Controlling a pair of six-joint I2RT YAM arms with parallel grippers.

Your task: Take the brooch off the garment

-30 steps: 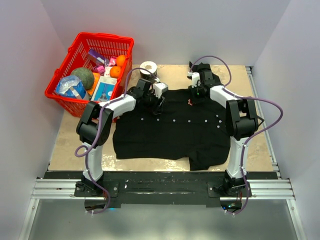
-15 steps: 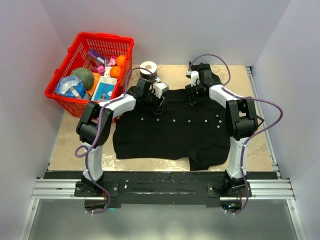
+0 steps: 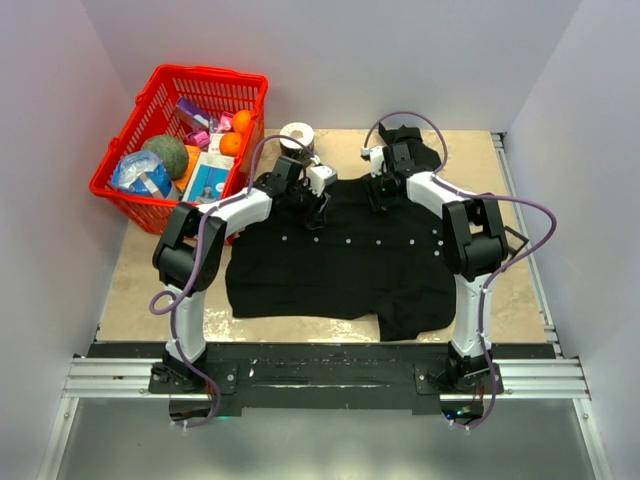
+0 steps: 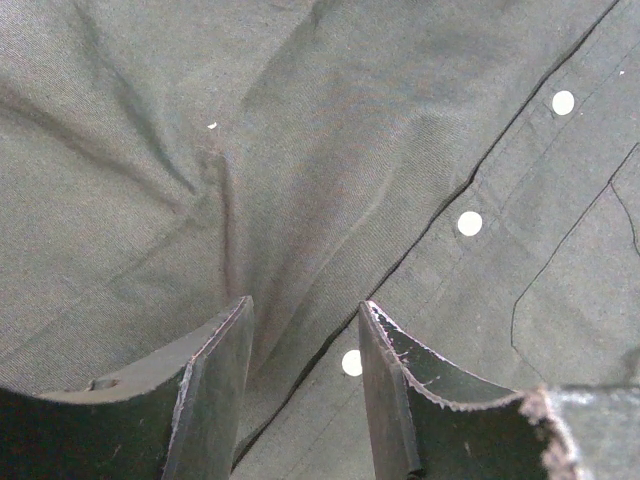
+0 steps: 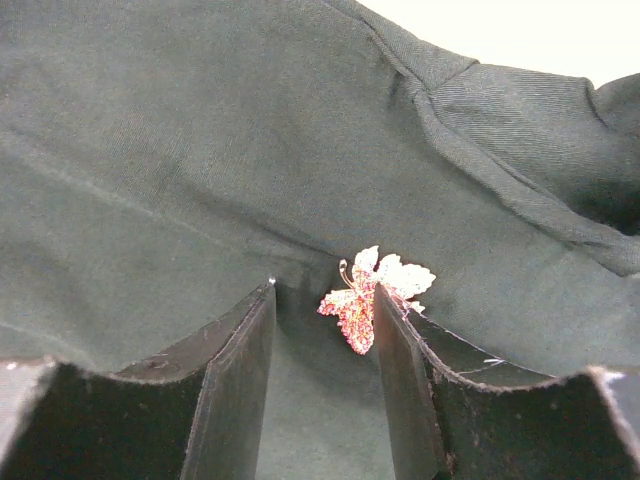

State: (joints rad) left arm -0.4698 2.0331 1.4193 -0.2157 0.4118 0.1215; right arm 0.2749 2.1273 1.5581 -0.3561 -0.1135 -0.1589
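On the garment [image 3: 340, 260], right pincer [image 5: 324, 292] newly parted beside brooch [image 5: 366, 300]

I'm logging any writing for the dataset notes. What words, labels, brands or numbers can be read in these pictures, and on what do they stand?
No text can be read in any view.
Blue and white box in the red basket: printed, but too small to read.
Wrist views: the cloth, the white buttons and the brooch show no lettering.

Black garment [image 3: 340, 265] beside red basket [image 3: 135, 205]
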